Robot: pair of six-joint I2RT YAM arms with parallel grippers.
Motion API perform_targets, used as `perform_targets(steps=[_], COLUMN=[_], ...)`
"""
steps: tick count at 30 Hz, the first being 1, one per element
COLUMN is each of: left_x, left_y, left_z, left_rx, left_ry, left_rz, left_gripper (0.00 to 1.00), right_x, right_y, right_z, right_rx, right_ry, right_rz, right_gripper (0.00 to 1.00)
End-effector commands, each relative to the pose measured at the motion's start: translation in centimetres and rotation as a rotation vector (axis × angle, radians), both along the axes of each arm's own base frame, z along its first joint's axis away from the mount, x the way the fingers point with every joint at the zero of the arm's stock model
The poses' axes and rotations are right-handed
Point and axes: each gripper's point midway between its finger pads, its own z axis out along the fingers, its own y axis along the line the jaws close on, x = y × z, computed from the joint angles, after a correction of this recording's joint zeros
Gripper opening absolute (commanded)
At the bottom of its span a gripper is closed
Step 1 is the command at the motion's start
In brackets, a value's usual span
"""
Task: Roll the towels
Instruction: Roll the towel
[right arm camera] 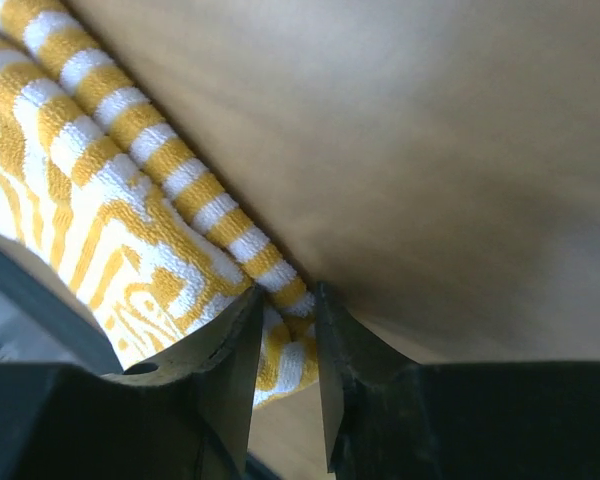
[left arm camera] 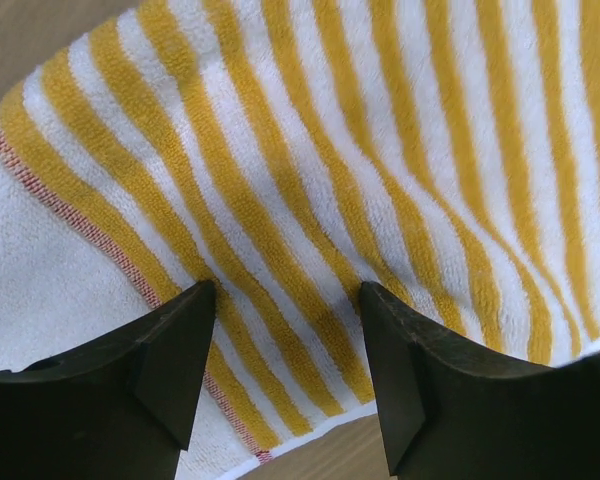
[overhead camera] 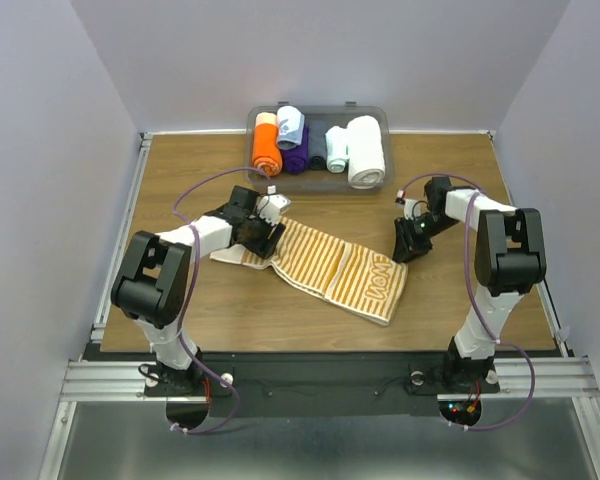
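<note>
Top view: striped towel (overhead camera: pixel 330 265) lies flat mid-table (overhead camera: pixel 460 300), slanted, between the two arms. Left gripper (overhead camera: pixel 267 236) is on its left end, right gripper (overhead camera: pixel 408 250) at its far right corner. Left wrist: jaws apart, straddling the stripes, nothing pinched. Right wrist: jaws nearly together, clamped on the towel's folded hem. Judgement: soft, light, floppy terry, not slippery. It'll likely sag and bunch, so grab it at corners or hem, both ends together.
</note>
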Motion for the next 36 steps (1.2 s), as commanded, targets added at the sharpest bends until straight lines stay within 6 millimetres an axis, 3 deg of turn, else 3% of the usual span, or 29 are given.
perform_targets(steps=[1,4,6,7,10,12,15,18,19,21,22,26,31,36], left_x=[1.3,1.8,3.1,3.2,5.1,4.6,4.5,5.0,4.9,4.4,4.0,1.9,1.9,2.4], left_y=[-4.4,-6.8,-9.2,-9.7,-12.8,-13.9,-15.4,-14.6,-13.9,-12.5,-12.0,-9.5,-7.0,-5.1], left_z=[0.5,-0.4,0.5,-0.5,1.2,1.6,3.6,5.2,6.0,6.3,7.6,8.2,10.0,11.0], left_rx=[0.000,0.007,-0.018,-0.016,-0.063,-0.098,-0.145,-0.111,-0.094,-0.080,-0.088,-0.087,-0.126,-0.179], left_ry=[-0.046,-0.043,-0.076,-0.047,-0.090,-0.069,-0.128,-0.173,-0.184,-0.182,-0.204,-0.193,-0.212,-0.191], left_rz=[-0.146,-0.214,-0.262,-0.275,-0.349,-0.406,-0.468,-0.460,-0.464,-0.445,-0.445,-0.398,-0.285,-0.188], left_gripper=[0.70,0.70,0.70,0.70,0.74,0.76,0.80,0.82,0.82,0.84,0.85,0.88,0.90,0.90], right_x=[-4.4,-7.3,-7.2,-7.2,-7.3,-7.4,-7.4,-6.5,-5.4,-4.5,-4.1,-3.8,-5.6,-8.9], right_y=[1.7,2.1,2.3,2.7,3.4,3.7,4.6,4.3,4.0,3.2,3.1,4.3,6.4,9.1], right_z=[0.4,0.0,0.3,0.6,0.9,1.0,1.5,1.8,2.3,2.0,1.9,0.4,-1.1,-0.9], right_rx=[0.062,0.078,0.081,0.102,0.123,0.138,0.178,0.157,0.140,0.086,0.079,0.125,0.156,0.207], right_ry=[0.106,0.181,0.168,0.167,0.176,0.180,0.190,0.164,0.115,0.057,0.043,0.076,0.135,0.207], right_rz=[0.023,0.052,0.062,0.071,0.071,0.075,0.080,0.094,0.107,0.136,0.137,0.109,0.133,0.195], right_gripper=[0.33,0.33,0.32,0.32,0.32,0.33,0.35,0.35,0.35,0.35,0.35,0.35,0.32,0.29])
